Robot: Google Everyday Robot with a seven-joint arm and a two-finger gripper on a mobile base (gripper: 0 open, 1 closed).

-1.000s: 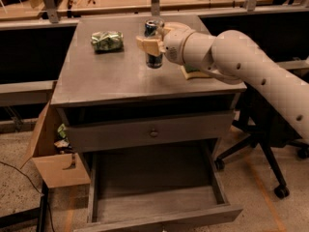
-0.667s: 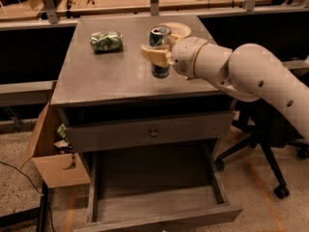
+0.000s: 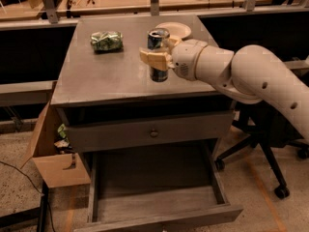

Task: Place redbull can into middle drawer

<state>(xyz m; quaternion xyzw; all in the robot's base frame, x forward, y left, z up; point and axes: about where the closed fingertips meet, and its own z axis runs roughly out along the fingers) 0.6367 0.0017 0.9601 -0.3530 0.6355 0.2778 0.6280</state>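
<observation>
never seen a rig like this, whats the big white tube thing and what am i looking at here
The big white tube is a robot arm. There is only one picture, from a camera looking down at the front of a grey cabinet. At the arm's tip is the gripper, over the grey cabinet top; its tan jaws are shut on a slim blue-and-silver redbull can. Also on top: a shiny green snack bag and a round pale bowl. Below, a closed grey drawer front with a small knob, and under it the wide grey middle drawer, pulled open.
</observation>
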